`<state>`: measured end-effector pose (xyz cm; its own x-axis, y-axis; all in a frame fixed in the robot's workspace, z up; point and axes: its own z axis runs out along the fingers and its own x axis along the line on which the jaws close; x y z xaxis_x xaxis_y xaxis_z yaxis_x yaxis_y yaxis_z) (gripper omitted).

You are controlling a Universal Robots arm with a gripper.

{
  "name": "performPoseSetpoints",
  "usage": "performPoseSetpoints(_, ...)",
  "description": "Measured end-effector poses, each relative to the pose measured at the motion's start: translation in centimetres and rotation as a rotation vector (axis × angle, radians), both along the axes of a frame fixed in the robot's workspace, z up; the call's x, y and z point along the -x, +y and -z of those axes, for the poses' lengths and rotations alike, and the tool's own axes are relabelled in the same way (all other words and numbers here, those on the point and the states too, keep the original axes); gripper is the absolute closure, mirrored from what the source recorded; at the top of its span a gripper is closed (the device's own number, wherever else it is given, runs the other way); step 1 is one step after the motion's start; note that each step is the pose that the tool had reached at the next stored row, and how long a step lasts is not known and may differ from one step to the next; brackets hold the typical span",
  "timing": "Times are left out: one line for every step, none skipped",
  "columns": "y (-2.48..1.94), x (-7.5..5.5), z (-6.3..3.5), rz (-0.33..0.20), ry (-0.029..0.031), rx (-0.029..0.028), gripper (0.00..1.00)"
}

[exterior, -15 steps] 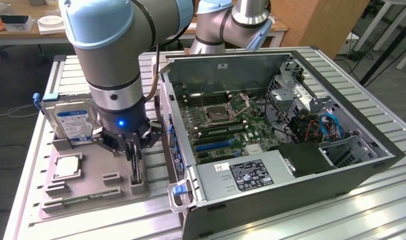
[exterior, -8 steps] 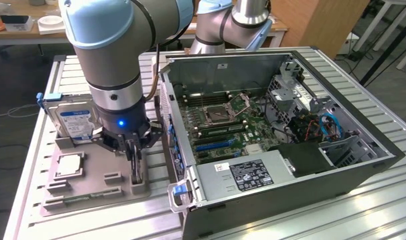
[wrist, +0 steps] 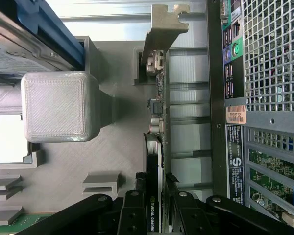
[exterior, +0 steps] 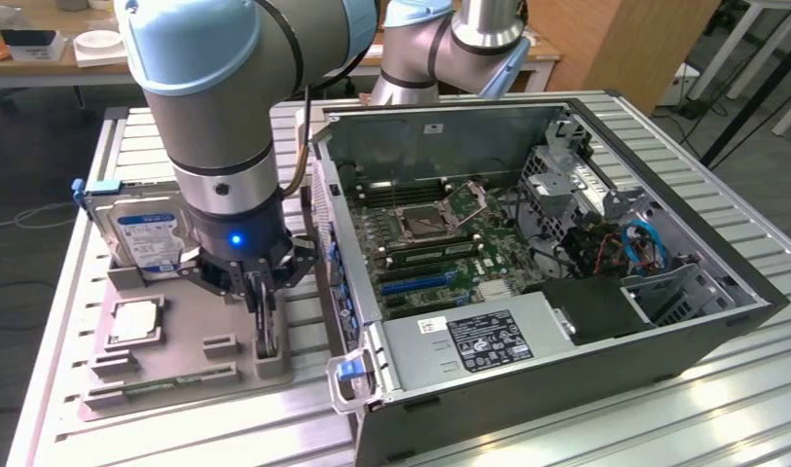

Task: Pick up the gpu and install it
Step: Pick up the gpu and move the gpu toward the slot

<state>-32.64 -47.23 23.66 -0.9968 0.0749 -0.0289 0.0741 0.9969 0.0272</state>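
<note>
Along the fixture tray point(exterior: 174, 341) edge nearest the computer case point(exterior: 706, 321), the gpu point(wrist: 156, 142) is stood on edge in slotted holders and clamped by the narrowed gripper point(wrist: 158, 196). Judged risk: a skewed lift could bind the card in the holders or knock the case. Its long axis is aligned with that edge, with the bracket point(wrist: 162, 29) at the end farthest from the grip.

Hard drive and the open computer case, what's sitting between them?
The gpu, standing on edge in the gray holder tray, with the tool closed around it. The exterior view shows this.
</note>
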Motion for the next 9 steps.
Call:
performPoseSetpoints(0.0, 0.0, 0.0, 0.0, 0.0, 0.0, 0.74)
performPoseSetpoints(0.0, 0.0, 0.0, 0.0, 0.0, 0.0, 0.74)
performPoseSetpoints(0.0, 0.0, -0.03, 0.0, -0.0002, -0.0001, 0.74)
performPoseSetpoints(0.01, -0.01, -0.13, 0.0, -0.0003, -0.0002, 0.74)
performPoseSetpoints(0.01, -0.01, -0.27, 0.0, -0.0002, -0.0002, 0.74)
performPoseSetpoints(0.0, 0.0, -0.44, 0.0, 0.0001, 0.0, 0.74)
performPoseSetpoints(0.0, 0.0, -0.6, 0.0, 0.0002, 0.0, 0.74)
performPoseSetpoints(0.0, 0.0, -0.78, 0.0, 0.0003, 0.0, 0.74)
performPoseSetpoints(0.0, 0.0, -0.94, 0.0, 0.0003, 0.0001, 0.74)
